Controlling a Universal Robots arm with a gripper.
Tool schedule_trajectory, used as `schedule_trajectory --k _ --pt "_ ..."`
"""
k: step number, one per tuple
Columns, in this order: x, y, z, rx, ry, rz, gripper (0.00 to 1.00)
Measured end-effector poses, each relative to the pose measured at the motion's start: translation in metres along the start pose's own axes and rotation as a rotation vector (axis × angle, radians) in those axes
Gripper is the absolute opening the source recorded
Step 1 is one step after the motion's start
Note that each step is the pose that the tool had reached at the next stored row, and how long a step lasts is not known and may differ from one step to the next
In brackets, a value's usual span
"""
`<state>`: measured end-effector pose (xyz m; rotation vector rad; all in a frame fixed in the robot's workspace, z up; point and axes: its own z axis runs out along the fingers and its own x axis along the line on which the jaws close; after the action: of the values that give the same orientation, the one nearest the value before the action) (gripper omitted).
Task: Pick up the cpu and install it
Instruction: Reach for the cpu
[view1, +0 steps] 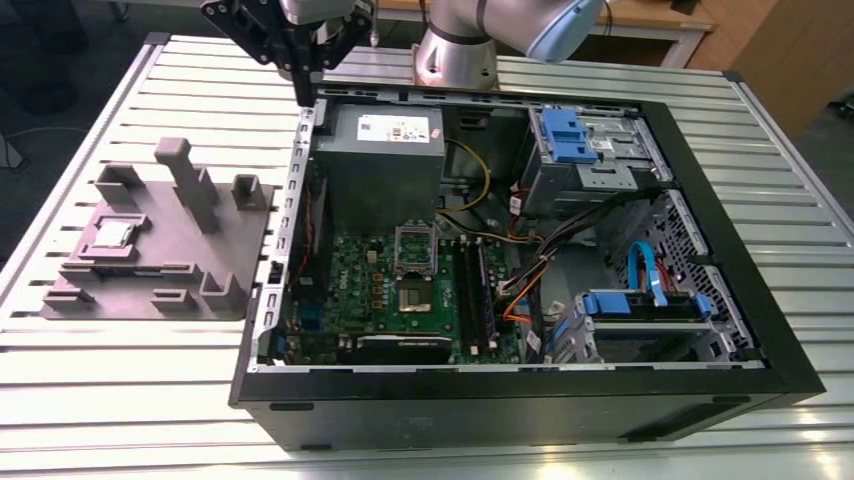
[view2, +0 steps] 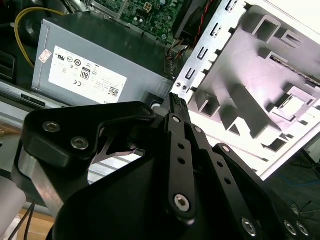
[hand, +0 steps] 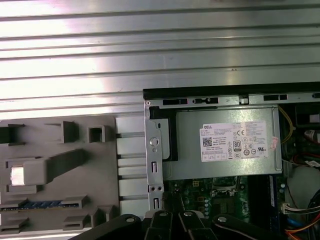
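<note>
A slatted metal surface (view1: 80, 400) carries an open computer case (view1: 747, 330). Just beside the case, on the exterior view's left, lies a grey moulded fixture (view1: 174, 270). The cpu (view1: 114, 235) lies flat in a recess of that fixture, its shiny top facing up. It shows as a bright square in the second wrist view (view2: 292, 104) and in the first wrist view (hand: 17, 175).

The gripper (view1: 306, 95) hangs above the far edge of the case wall, next to the grey power-supply box (view1: 387, 140), and is well apart from the cpu. Its black fingers (view2: 175, 107) are pressed together at the tips with nothing between them.

Inside the case, the silver socket frame (view1: 415, 243) sits on the green motherboard (view1: 354, 275) below the power-supply box. Blue drive brackets (view1: 567, 135) and bundles of coloured cables (view1: 534, 270) lie toward the exterior view's right.
</note>
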<state>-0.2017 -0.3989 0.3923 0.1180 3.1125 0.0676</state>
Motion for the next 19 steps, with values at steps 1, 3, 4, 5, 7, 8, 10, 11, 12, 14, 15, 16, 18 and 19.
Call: schedule_trajectory --k 1,3,4,5,7,8,10,11,12,14,15,16,18,19 --pt "0.0003 0.0000 0.0000 0.0000 0.0000 0.000 0.10" --pt "0.0010 -0.0001 0.0000 0.0000 0.0000 0.000 0.10" --pt "0.0013 -0.0001 0.0000 0.0000 0.0000 0.000 0.10" --pt "0.0017 -0.0001 0.0000 0.0000 0.0000 0.000 0.10" --pt "0.0024 -0.0002 -0.0001 0.0000 0.0000 0.000 0.10" --pt "0.0028 -0.0002 -0.0001 0.0000 0.0000 0.000 0.10" --pt "0.0035 -0.0003 -0.0001 0.0000 0.0000 0.000 0.10" --pt "0.0038 -0.0003 -0.0001 0.0000 0.0000 0.000 0.10" --pt "0.0042 -0.0003 -0.0001 0.0000 0.0000 0.000 0.10" --pt "0.0049 -0.0004 -0.0001 0.0000 0.0000 0.000 0.10" --pt "0.0052 -0.0004 -0.0001 0.0000 0.0000 0.000 0.10" --pt "0.0056 -0.0004 -0.0001 0.0000 0.0000 0.000 0.10" --pt "0.0063 -0.0005 -0.0002 0.0001 0.0000 0.000 0.10" --pt "0.0067 -0.0005 -0.0002 0.0000 0.0000 0.000 0.10"
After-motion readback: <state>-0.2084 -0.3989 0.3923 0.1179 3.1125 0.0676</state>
